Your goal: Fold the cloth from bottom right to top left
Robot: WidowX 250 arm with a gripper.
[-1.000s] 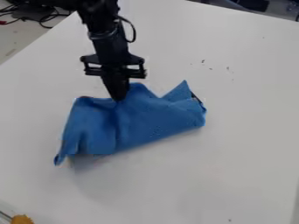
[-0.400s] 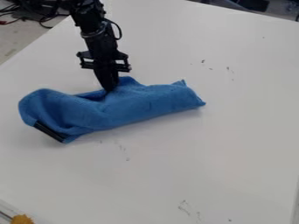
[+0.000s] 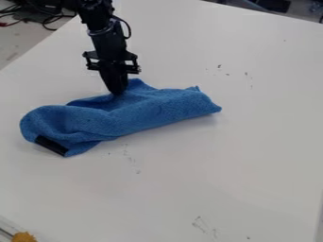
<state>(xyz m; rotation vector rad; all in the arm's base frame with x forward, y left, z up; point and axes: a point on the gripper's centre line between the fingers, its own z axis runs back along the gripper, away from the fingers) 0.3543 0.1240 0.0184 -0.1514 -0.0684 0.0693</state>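
Cloth point(image 3: 139, 113), blue and bunched into a long roll, lies across the white surface point(image 3: 252, 156), from the left side of the frame to a little right of the middle, slanting upward to the right. Nearest, in the bottom left corner, is part of a fuzzy orange-yellow object point(image 3: 23, 237). Farther up, the cloth's rounded left end has a short black strip point(image 3: 50, 145) along its lower edge. One second ago that end hung toward the lower left in a narrow point; now it has swung up and outward, and the strip has come into view. Since the frame just before this one, the left end has sunk a little flatter. The right end, which was taller and showed a dark patch, is now lower and tapers to a blue corner.

Beyond the roll, left of centre, the black hand point(image 3: 116, 90) points down with its tip at the cloth's upper edge. It has shifted up and slightly left since a second ago. Whether it is apart, together or clamped on the fabric, I cannot tell. Above it, the black arm point(image 3: 104, 33) comes in from the upper left. Farthest back, cables point(image 3: 44, 19) lie in the upper left corner.
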